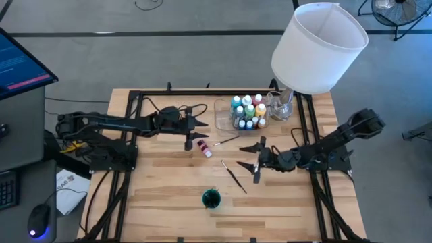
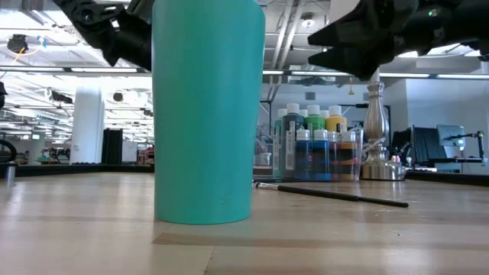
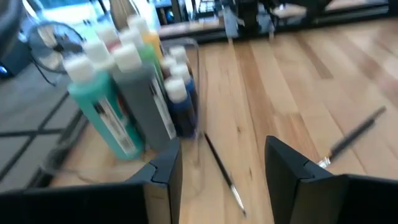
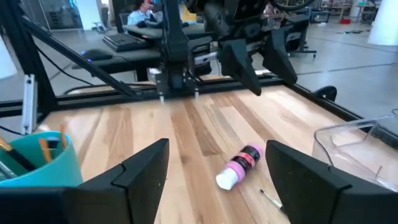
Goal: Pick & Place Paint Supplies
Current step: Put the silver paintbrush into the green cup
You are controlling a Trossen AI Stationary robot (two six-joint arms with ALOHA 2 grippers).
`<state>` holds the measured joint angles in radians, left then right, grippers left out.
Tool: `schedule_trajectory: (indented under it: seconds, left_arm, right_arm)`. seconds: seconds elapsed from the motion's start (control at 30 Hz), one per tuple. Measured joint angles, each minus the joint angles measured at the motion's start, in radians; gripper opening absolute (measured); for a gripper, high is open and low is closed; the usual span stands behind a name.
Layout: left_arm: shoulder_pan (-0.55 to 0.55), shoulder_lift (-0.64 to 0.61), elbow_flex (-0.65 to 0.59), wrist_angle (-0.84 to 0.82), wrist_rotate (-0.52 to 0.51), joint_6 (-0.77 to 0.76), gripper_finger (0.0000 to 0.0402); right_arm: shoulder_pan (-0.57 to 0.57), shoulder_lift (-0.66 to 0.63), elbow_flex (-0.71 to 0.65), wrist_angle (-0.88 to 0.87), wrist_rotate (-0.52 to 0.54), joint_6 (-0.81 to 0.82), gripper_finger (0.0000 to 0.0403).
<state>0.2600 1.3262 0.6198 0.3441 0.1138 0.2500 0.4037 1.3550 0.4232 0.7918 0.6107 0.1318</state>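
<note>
- My left gripper [image 1: 202, 125] hangs left of centre in the high view, jaws parted, holding nothing; my right gripper [image 1: 258, 159] waits right of centre, likewise agape and empty.
- The pink bottle [image 1: 204, 148] lies between them; brushes [image 1: 234, 177] nearby.
- Judged: pickup pending; next I must descend over the bottle.

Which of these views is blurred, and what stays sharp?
Left wrist view: blurred, the brush and bottles smeared. Low view: the teal cup fills the front, brush behind it sharp. Right wrist view: the pink bottle is sharp.
</note>
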Motion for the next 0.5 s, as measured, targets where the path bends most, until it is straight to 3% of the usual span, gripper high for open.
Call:
schedule_trajectory:
  seconds: [0.23, 0.33, 0.5]
  left_arm:
    - [-0.006, 0.000, -0.025, 0.021, 0.000, -0.054, 0.0121]
    - [-0.012, 0.000, -0.025, 0.038, 0.000, -0.071, 0.0121]
    - [-0.019, 0.000, -0.025, 0.070, 0.000, -0.092, 0.0121]
  right_arm:
    - [-0.042, 0.073, 0.000, 0.123, -0.008, 0.044, 0.0260]
    - [-0.046, 0.104, 0.000, 0.130, -0.075, 0.061, 0.0260]
    - [-0.006, 0.184, 0.000, 0.132, -0.143, 0.221, 0.0260]
